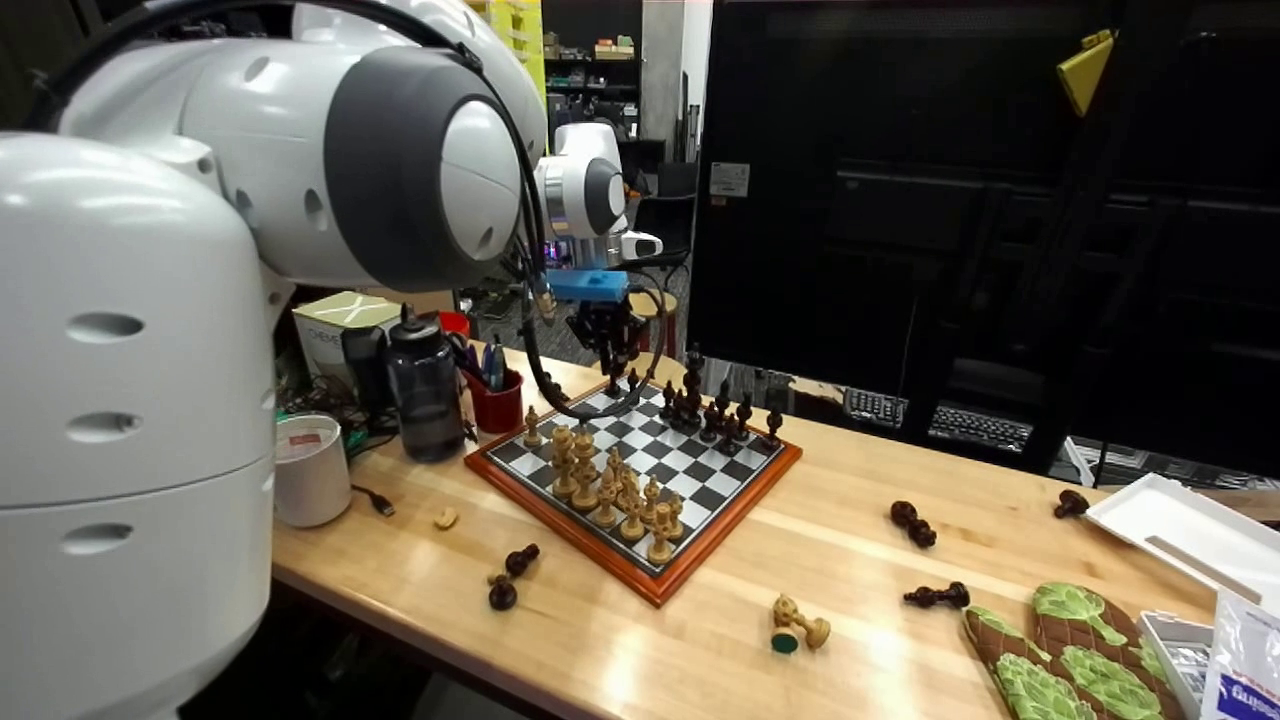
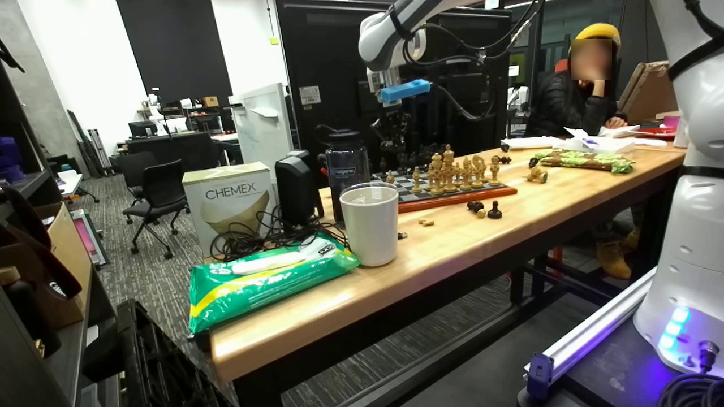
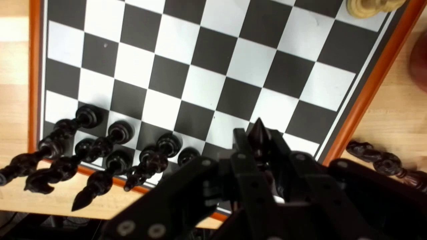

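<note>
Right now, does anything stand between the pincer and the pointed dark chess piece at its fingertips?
Nothing visible does: in the wrist view, the pointed dark chess piece sits directly within the pincer, apparently gripped. Other dark pieces stand to one side on the chessboard, outside that grip.

I hold a glossy dark chess piece, its pointed end protruding, near a corner of the chessboard.
</note>
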Controlling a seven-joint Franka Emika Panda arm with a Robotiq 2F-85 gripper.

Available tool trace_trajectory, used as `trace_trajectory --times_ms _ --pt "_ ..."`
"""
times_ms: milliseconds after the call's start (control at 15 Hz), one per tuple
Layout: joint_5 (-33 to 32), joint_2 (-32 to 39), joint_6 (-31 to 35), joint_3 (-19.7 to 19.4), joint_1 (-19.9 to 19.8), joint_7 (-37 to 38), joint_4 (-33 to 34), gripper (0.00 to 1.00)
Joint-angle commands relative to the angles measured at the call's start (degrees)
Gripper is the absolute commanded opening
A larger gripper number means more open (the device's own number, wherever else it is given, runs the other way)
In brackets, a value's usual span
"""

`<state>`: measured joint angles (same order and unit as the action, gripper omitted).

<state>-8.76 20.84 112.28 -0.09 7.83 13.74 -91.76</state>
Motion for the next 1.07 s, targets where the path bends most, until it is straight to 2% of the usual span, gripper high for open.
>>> trace_trajectory --times_ms 0,333,667,1000 --pt "3.6 -6.1 -1.9 1.0 -1.6 -1.9 -6.9 0.05" --pt "7.5 -9.0 -0.9 0.7 -4.6 -8.8 -12.9 0.05" --pt "11.3 -7.2 -5.1 0.7 -9.4 -27.5 -12.1 0.05" --pt "10.2 -4.5 -10.4 0.9 -12.0 -43.6 -8.2 0.05"
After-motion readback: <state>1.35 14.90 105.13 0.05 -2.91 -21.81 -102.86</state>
